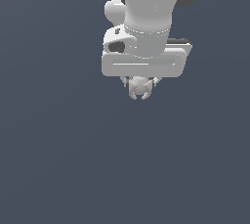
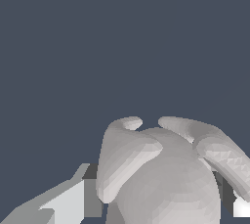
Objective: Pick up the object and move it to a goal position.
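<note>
The object (image 1: 139, 87) is a small pale grey-beige rounded thing with long, curved, claw-like limbs. In the exterior view it sits between the fingers of my white gripper (image 1: 139, 84), just under the wide hand body. The fingers are close against its two sides, so the gripper is shut on it. In the wrist view the object (image 2: 166, 174) fills the lower middle of the picture, with a grey fingertip (image 2: 90, 196) on one side and another (image 2: 229, 196) on the other. Whether the object rests on the surface or hangs above it cannot be told.
A plain dark blue-grey surface (image 1: 58, 159) fills the background of both views. The white arm (image 1: 146, 17) comes down from the top of the exterior view. No other objects or edges show.
</note>
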Tool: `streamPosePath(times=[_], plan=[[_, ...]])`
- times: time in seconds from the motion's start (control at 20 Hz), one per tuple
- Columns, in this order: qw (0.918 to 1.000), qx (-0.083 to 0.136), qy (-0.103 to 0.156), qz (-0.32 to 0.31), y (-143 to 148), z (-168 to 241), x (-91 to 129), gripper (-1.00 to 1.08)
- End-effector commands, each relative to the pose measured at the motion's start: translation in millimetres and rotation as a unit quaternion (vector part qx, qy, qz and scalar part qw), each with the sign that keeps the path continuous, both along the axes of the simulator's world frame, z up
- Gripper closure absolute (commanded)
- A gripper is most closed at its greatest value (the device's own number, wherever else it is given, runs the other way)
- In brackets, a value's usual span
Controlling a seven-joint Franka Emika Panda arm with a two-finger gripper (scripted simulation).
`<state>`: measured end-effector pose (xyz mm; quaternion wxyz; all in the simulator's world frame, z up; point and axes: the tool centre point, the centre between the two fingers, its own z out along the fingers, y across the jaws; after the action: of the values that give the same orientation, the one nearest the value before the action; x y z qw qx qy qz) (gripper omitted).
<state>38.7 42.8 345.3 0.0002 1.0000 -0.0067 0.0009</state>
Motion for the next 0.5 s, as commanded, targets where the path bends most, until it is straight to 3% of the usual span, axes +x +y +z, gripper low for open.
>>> streamPosePath(times=[0.0, 0.45], plan=[[1.0, 0.0, 0.001, 0.0, 7, 21, 0, 1.08], [1.0, 0.0, 0.001, 0.0, 21, 63, 1, 1.08]])
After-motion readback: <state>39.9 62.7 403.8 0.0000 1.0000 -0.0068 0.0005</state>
